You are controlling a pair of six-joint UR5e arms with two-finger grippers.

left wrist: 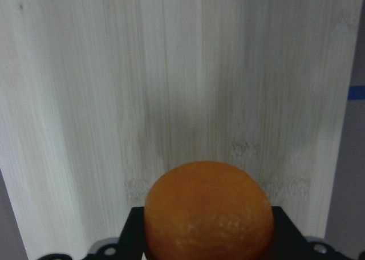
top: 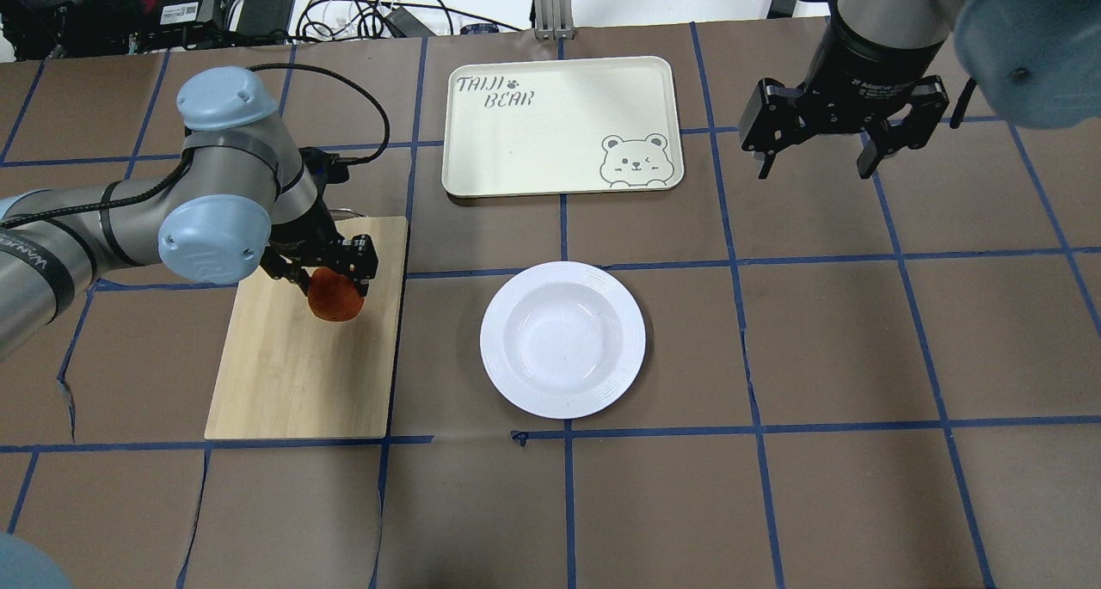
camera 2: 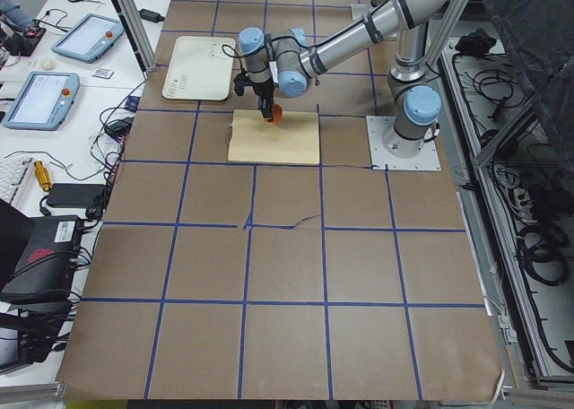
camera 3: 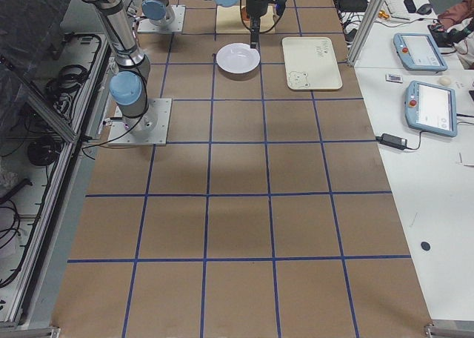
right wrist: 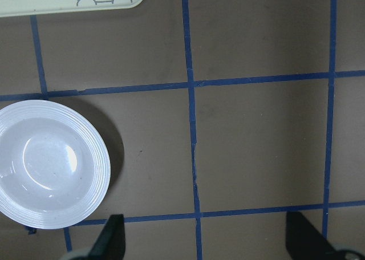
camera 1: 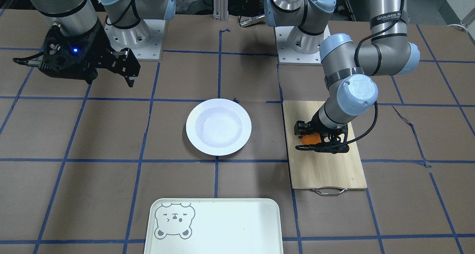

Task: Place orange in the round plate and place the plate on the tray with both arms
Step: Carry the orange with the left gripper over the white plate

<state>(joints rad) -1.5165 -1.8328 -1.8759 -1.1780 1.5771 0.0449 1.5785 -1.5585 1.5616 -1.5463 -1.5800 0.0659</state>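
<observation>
The left gripper (top: 334, 281) has its fingers clamped on the orange (top: 335, 299), one on each side, right over the bamboo cutting board (top: 284, 374). The left wrist view shows the fruit sitting between the black fingers with pale wood grain spread out below it. The peel does not touch the wood.

From the round plate (top: 562, 404), mid-surface, the orange lies at 9 o'clock in the overhead view. A strip of brown surface (top: 817, 331) crossed by blue tape lines lies between board and plate. The plate's bowl is bare and glossy.

At the plate's 12 o'clock sits the tray (top: 550, 125), flat and apart from the plate, with its bear face in the corner nearest the plate.

Up at 2 o'clock the right gripper (top: 813, 174) hangs above the surface, fingers wide apart and gripping nothing. Its wrist camera looks down on the plate and a corner of the tray.

The board's metal handle (camera 1: 328, 190) points away from the robot.
</observation>
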